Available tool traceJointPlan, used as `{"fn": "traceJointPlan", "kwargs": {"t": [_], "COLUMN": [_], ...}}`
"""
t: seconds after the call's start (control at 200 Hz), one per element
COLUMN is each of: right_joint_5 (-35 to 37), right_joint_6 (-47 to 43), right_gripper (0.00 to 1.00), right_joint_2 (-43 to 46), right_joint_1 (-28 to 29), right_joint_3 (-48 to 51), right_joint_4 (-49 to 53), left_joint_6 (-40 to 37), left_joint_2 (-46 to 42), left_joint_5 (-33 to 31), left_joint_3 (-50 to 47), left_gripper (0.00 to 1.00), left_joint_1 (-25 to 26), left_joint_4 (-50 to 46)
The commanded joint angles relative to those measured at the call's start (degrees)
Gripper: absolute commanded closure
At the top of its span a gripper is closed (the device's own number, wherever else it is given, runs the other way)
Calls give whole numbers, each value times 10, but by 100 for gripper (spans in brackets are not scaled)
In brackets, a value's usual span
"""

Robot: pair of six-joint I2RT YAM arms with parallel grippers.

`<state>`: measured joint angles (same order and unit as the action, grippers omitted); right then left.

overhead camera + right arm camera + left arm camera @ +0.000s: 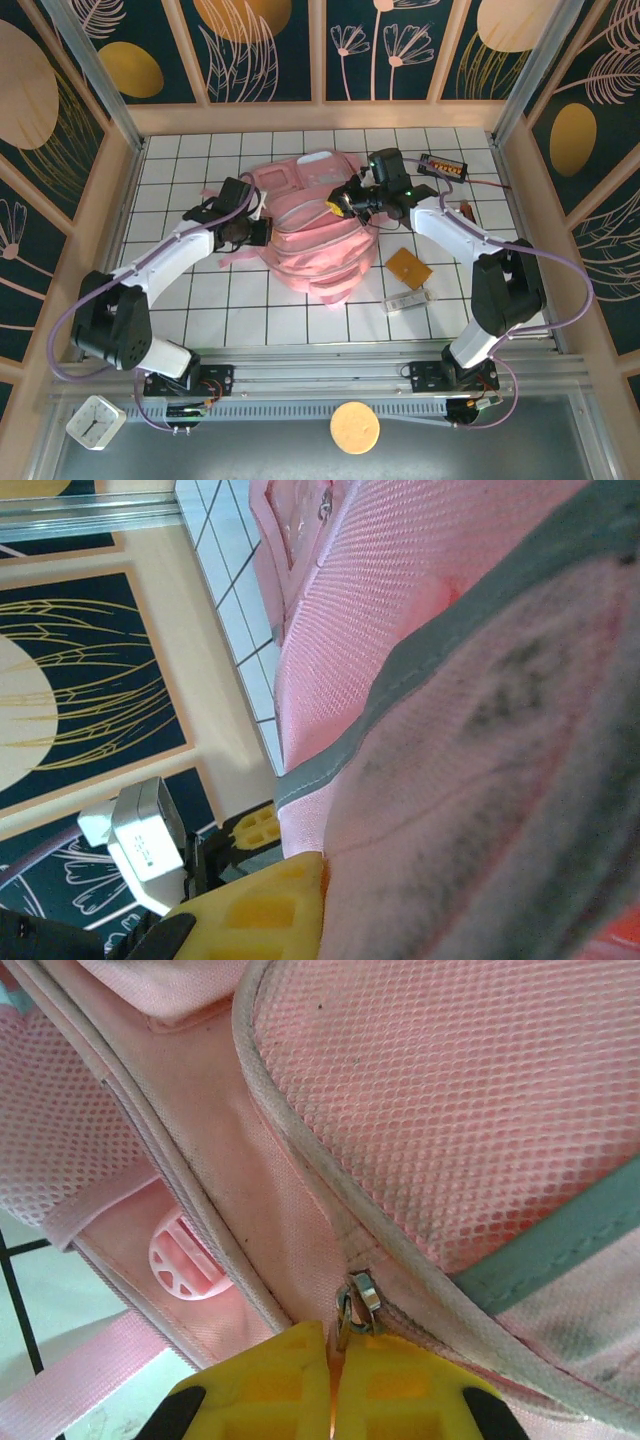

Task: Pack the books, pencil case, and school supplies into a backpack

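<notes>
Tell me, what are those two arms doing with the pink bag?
Both arms are working on the pink backpack in the middle of the table. The left gripper is pinched shut on a metal zipper pull, while the right gripper appears clamped on the bag's fabric near its top. An orange-brown book and a whitish block lie beside the bag, not yet packed.

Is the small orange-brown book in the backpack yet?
Out. The book lies flat on the table, right of the backpack.
</notes>
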<state>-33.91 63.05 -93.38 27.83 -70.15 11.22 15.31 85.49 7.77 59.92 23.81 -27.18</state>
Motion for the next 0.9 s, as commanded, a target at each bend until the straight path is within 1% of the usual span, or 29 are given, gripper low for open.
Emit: {"fn": "traceJointPlan", "kwargs": {"t": [0.0, 0.05, 0.105, 0.145, 0.175, 0.215, 0.285, 0.305, 0.345, 0.395, 0.41, 0.445, 0.5, 0.52, 0.585, 0.661, 0.716, 0.796, 0.896], "right_joint_5": [8, 1, -2, -4, -6, -8, -15, -18, -25, -38, -42, -49, -54, -55, -58, -61, -66, -70, -74], "right_joint_6": [-27, -29, -29, -28, -28, -27, -23, -23, -21, -21, -21, -20, -15, -14, -10, 0, 7, 9, 10], "right_gripper": [100, 100, 100, 100, 100, 100, 100, 100, 100, 100, 100, 100, 100, 100, 100, 100, 100, 100, 100], "right_joint_2": [50, 48, 46, 45, 43, 41, 36, 34, 27, 17, 13, 5, -5, -10, -22, -35, -45, -59, -73], "right_joint_1": [-26, -27, -25, -26, -26, -25, -25, -25, -24, -21, -20, -16, -9, -7, 3, 11, 18, 29, 32], "right_joint_3": [-2, -5, -7, -8, -10, -13, -18, -20, -25, -36, -39, -48, -61, -67, -85, -102, -115, -138, -156], "right_joint_4": [-3, -3, -6, -8, -9, -11, -19, -22, -27, -34, -36, -42, -52, -54, -57, -67, -74, -72, -68], "left_joint_6": [-11, -8, -6, -6, -8, -13, -22, -26, -34, -41, -43, -49, -54, -59, -85, -119, -128, -134, -141], "left_joint_2": [33, 41, 47, 47, 45, 39, 13, 3, -22, -62, -74, -105, -157, -171, -205, -207, -188, -169, -159], "left_joint_5": [-116, -135, -151, -155, -153, -145, -128, -120, -103, -86, -80, -59, -21, -7, 11, -11, -31, -53, -71], "left_joint_3": [10, 14, 12, 9, 8, 6, 8, 9, 11, 7, 6, -1, -11, -16, -23, -15, -2, 0, -6], "left_gripper": [100, 95, 94, 93, 89, 79, 47, 40, 32, 25, 20, 15, 11, 7, 1, 1, 1, 1, 1], "left_joint_1": [-35, -42, -53, -64, -70, -76, -76, -76, -76, -76, -76, -76, -73, -71, -37, 28, 60, 82, 89], "left_joint_4": [-39, -39, -39, -37, -37, -36, -36, -37, -35, -25, -20, -6, 20, 33, 64, 74, 67, 73, 93]}}
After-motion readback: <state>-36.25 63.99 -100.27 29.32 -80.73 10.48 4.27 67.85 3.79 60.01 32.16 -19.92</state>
